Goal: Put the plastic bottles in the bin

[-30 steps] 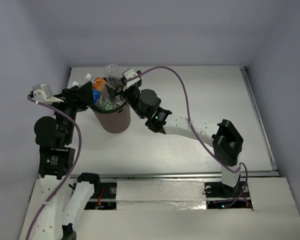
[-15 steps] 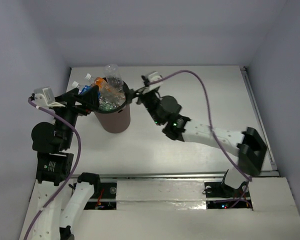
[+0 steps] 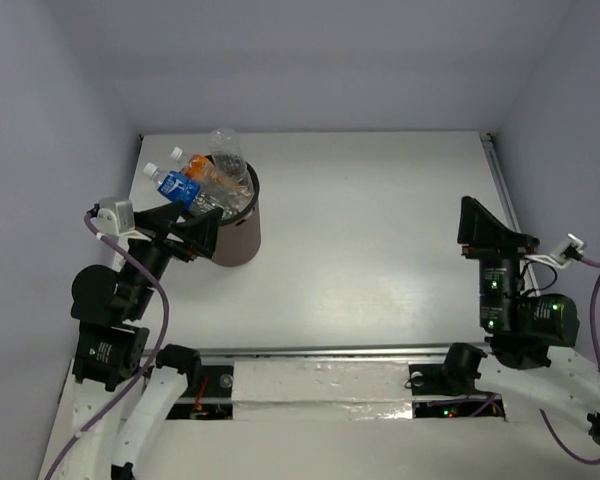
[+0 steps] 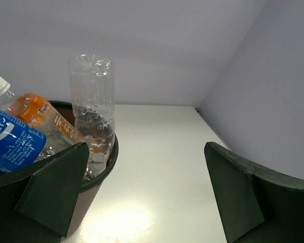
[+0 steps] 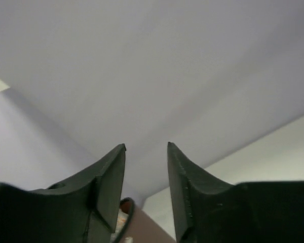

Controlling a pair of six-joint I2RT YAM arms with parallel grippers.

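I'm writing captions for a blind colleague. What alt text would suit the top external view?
A dark brown bin on the left of the table is overfilled with plastic bottles poking above its rim. The left gripper sits open and empty right beside the bin; the right gripper hangs near the table's right front edge, holding nothing.
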